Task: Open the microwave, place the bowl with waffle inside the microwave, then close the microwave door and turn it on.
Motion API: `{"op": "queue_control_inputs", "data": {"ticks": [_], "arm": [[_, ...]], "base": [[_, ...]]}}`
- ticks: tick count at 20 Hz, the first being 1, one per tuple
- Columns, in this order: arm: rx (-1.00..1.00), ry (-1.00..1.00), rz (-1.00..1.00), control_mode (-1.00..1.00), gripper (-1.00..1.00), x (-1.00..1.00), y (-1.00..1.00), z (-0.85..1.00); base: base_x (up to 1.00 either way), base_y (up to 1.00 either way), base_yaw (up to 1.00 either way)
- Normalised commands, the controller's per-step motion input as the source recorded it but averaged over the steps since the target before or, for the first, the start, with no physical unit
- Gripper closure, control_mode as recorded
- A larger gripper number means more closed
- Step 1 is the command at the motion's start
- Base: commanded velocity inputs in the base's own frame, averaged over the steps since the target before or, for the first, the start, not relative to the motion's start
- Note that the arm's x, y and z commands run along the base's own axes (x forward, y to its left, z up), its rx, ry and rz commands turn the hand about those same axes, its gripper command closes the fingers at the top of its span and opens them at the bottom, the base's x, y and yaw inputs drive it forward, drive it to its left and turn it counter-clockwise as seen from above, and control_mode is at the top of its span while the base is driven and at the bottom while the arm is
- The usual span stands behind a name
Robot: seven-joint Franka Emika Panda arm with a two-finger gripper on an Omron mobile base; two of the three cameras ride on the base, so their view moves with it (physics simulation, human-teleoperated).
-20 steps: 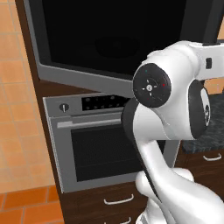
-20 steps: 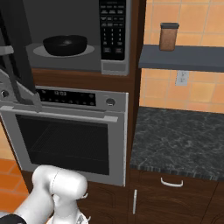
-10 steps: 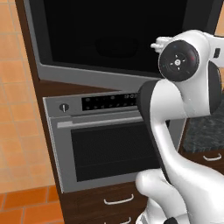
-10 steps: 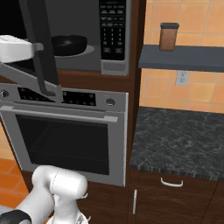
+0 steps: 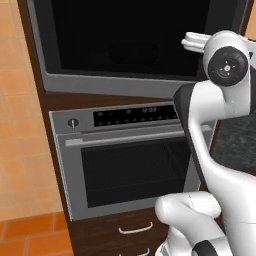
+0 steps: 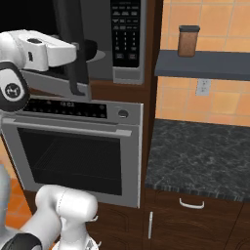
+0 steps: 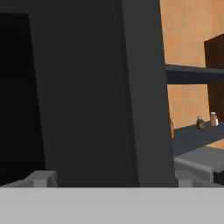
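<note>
Fingers point(image 7: 109, 179) spread wide, grasping nothing, close against door point(image 7: 87, 96) frame edge. Door point(image 6: 73, 49) swung partway out from microwave point(image 6: 128, 41); oven point(image 6: 73, 146) below, counter point(image 6: 205, 151) right.

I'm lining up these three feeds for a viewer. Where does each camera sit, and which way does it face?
Left base view: behind the arm's left, facing the microwave door and oven; the white arm rises at right.
Right base view: behind the arm's right, facing the keypad, oven, counter and jar; the arm enters from the left.
Hand view: on the hand, close against the door's grey frame.
Both base views share the oven and door.
</note>
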Motion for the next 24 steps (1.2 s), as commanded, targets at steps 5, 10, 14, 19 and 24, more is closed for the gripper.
{"op": "queue_control_inputs", "data": {"ticks": [5, 10, 14, 19, 24], "arm": [[0.0, 0.0, 0.07, -1.0, -1.0, 0.92, -0.1, -0.01], [0.0, 0.0, 0.02, -1.0, -1.0, 0.78, -0.06, 0.0], [0.0, 0.04, 0.0, -1.0, -1.0, 0.76, 0.0, 0.0], [0.0, 0.1, 0.0, -1.0, -1.0, 0.76, 0.0, 0.0], [0.0, 0.13, 0.0, -1.0, -1.0, 0.8, 0.0, -0.03]], "base": [[0.0, 0.0, 0.0], [0.0, 0.0, 0.0], [0.0, 0.0, 0.0], [0.0, 0.0, 0.0], [0.0, 0.0, 0.0]]}}
